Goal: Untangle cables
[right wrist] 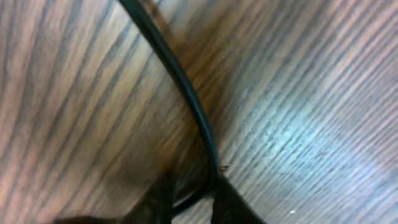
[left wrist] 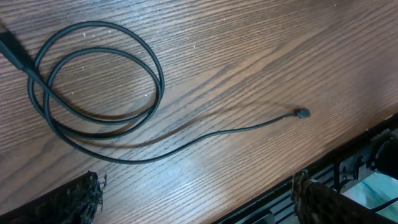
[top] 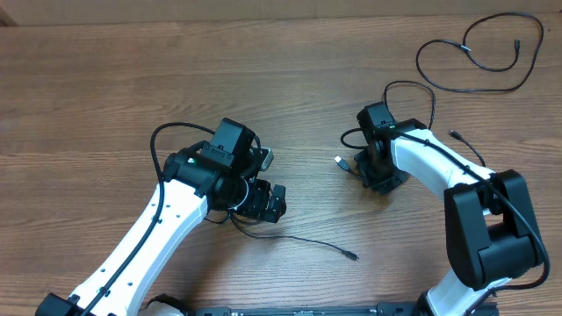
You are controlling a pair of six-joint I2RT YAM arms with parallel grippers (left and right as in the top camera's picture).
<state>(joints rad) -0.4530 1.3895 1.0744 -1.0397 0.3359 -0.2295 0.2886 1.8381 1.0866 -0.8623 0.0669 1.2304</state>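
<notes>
A: Overhead, what lies under the left gripper [top: 263, 200]?

B: A coiled cable [left wrist: 99, 93]: two loops on the wooden table [top: 88, 88], and a tail that runs out to the right of this gripper and ends in a small plug [left wrist: 302, 113].

A: Do the fingers [left wrist: 78, 199] touch it?

B: No. In the left wrist view both fingers stand wide apart above the wood, and the loops lie beyond them, untouched.

A: And the right gripper [top: 379, 174]?

B: It is to the right of the left gripper, pointing down at the table. A second cable [right wrist: 186, 99] passes between its fingertips. The jaws are narrow around it, but I cannot tell if they press it.

A: Is there more?

B: A third cable [top: 479, 61] lies in a loose loop far to the right of the left gripper, near the back edge of the table, well apart from both arms.
</notes>
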